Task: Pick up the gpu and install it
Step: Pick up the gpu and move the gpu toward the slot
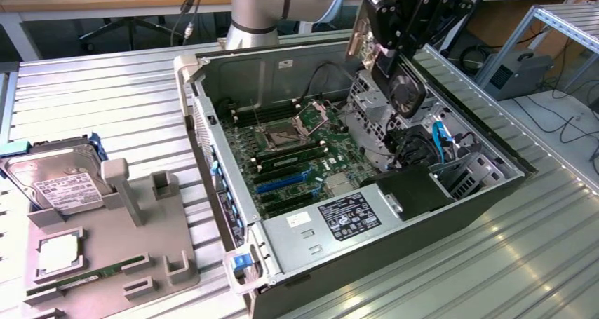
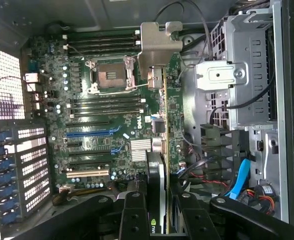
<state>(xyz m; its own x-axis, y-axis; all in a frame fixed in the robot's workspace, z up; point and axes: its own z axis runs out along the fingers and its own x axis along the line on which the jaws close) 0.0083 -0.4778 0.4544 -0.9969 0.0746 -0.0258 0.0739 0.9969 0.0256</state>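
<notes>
My gripper [image 1: 405, 42] hangs above the open computer case [image 1: 224, 158], shut on the gpu [image 1: 400, 87]. The gpu is a dark card with a round fan, held upright over the case's far right part in the exterior view. In the wrist view the gpu [image 2: 163, 120] runs edge-on away from my gripper [image 2: 161, 212], with its pale metal bracket [image 2: 159, 47] at the far end. A black finger [image 2: 134, 212] stands on each side of the card. Below lies the motherboard [image 2: 112, 100] with its blue expansion slot [image 2: 89, 133] and an empty processor socket [image 2: 109, 77].
A silver drive cage [image 2: 247, 75] and a blue cable [image 2: 239, 175] stand close beside the card. On the exterior view's left, a grey fixture [image 1: 164, 256] carries a hard drive [image 1: 56, 182], a memory stick [image 1: 80, 278] and a processor chip [image 1: 56, 256]. The ribbed metal table [image 1: 487, 263] surrounds the case.
</notes>
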